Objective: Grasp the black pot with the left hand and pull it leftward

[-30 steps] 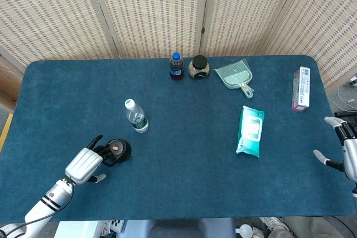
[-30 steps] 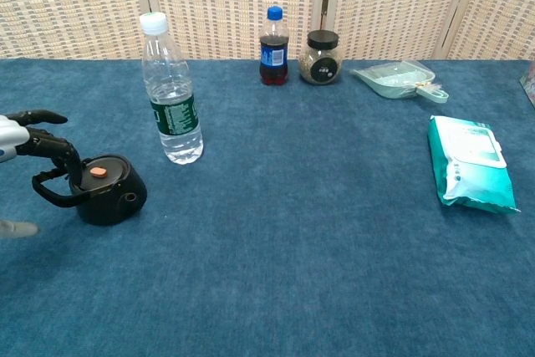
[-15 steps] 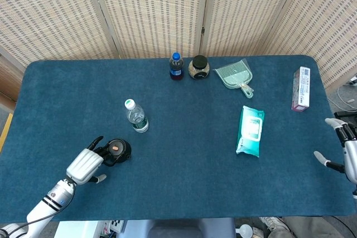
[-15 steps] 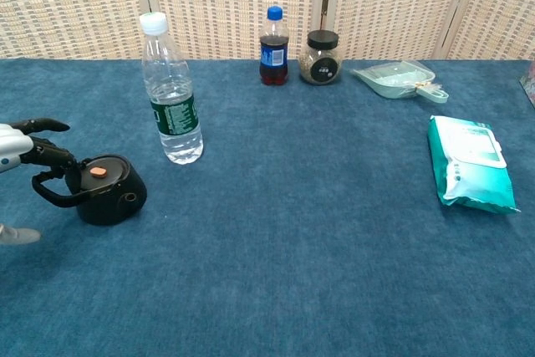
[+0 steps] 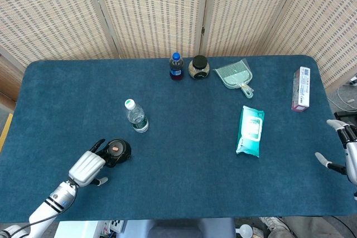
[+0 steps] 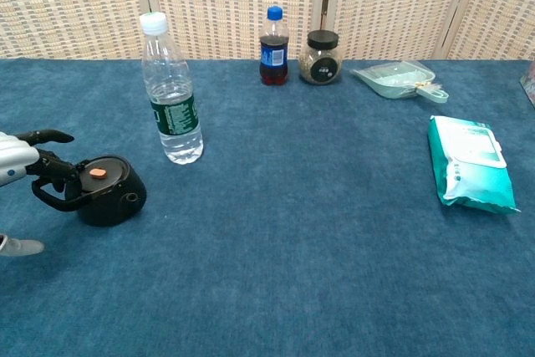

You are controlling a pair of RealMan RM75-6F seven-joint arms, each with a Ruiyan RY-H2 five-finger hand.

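Left hand (image 6: 25, 165) lower, at black pot (image 6: 107, 190)

**Left hand lowered at the pot handle**

Left hand (image 5: 86, 167) sits lower than a second ago; in the chest view slightly more of it shows at the frame's left border. Fingers (image 6: 52, 165), earlier arched over the lid, are now lower, curled around the handle loop. Black pot (image 6: 107, 189) has not moved. Right hand (image 5: 345, 150) has edged slightly toward the frame's right border.
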